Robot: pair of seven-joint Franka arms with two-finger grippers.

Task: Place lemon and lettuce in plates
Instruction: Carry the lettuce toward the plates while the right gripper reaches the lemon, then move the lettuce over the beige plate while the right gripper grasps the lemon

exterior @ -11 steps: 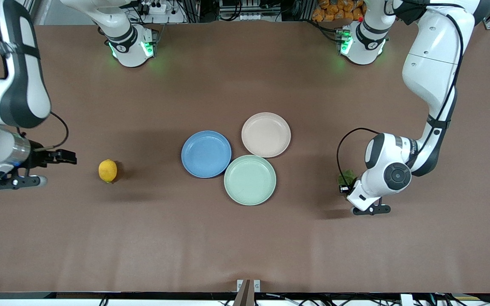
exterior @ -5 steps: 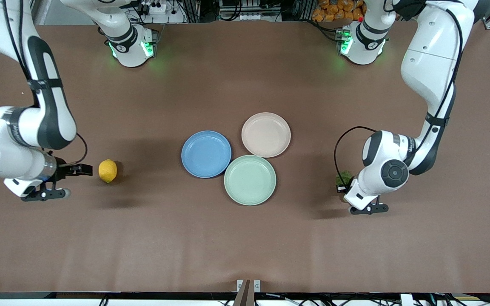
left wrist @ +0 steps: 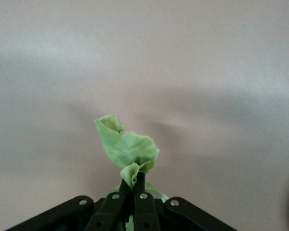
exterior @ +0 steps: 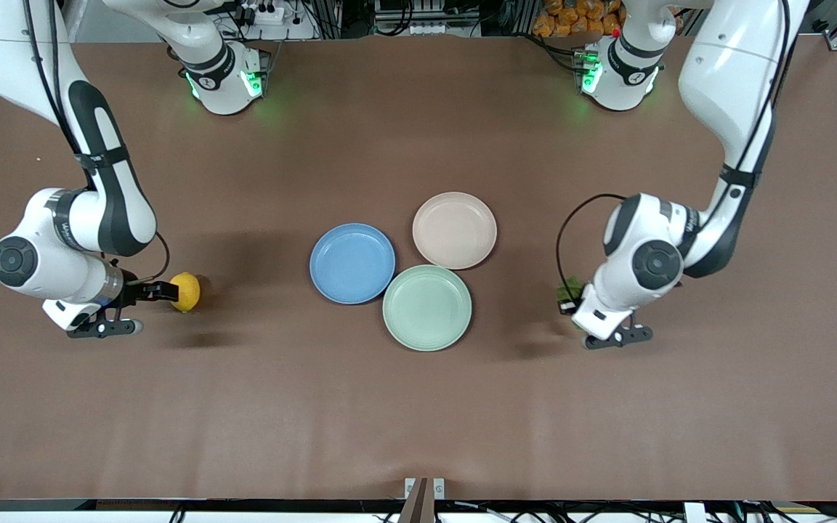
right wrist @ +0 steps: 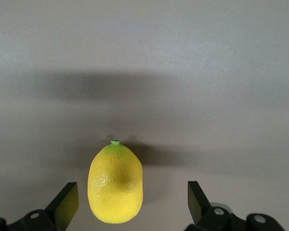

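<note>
Lettuce hangs pinched in the left pincer, whose two fingers are clamped together on the leaf's lower fold; the wrist view shows the crumpled pale green leaf sticking out past the fingertips with bare brown counter under it. From the front view only a small dark green scrap of the lettuce peeks out beside the white wrist, and the left pincer is mostly covered by the arm's own body, so the grip cannot be read from there. The pincer is over bare counter toward the left arm's end, well apart from the plates.

Toward the right arm's end, the lemon lies on the counter. The right pincer is spread wide, and in the right wrist view the lemon sits between the two fingers, closer to one than the other, with a gap on both sides and its green-tipped nub pointing away from the camera. The finger bases are cut off at the edge of that view. In the front view one dark finger reaches the lemon's side; the other is hard to make out.

Three plates cluster mid-counter, all holding nothing: the blue plate, the beige-pink plate farther from the front camera, and the mint-green plate nearest to it. Their rims touch or nearly touch.
</note>
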